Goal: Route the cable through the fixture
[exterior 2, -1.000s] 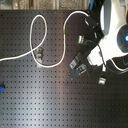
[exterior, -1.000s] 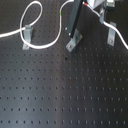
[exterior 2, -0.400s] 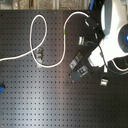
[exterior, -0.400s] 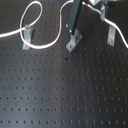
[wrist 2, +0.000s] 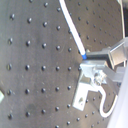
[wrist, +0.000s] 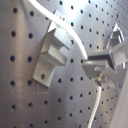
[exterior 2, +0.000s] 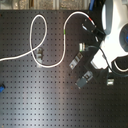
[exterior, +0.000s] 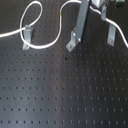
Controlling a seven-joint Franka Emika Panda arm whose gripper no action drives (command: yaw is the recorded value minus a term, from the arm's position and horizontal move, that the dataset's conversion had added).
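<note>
A white cable (exterior: 59, 22) lies on the black perforated board and loops through a small metal fixture (exterior: 27, 36) at the first exterior view's left. In the second exterior view the cable (exterior 2: 67, 32) runs from that fixture (exterior 2: 39, 54) up and across to my gripper (exterior 2: 95, 31). In the first wrist view my gripper (wrist: 102, 67) is shut on the cable partway along, and the cable crosses over an L-shaped metal fixture (wrist: 50, 52). The second wrist view shows the gripper (wrist 2: 92, 62) on the cable beside a bracket (wrist 2: 82, 95).
Two more metal fixtures stand on the board, one in the middle (exterior: 74, 42) and one at the first exterior view's right (exterior: 113, 35). The arm's white body (exterior 2: 117, 30) fills the second exterior view's right. A small blue object (exterior 2: 1, 90) sits at its left edge.
The arm has shifted slightly with a middle stretch of the cable in its grip. The cable loop and the left fixture have not moved.
</note>
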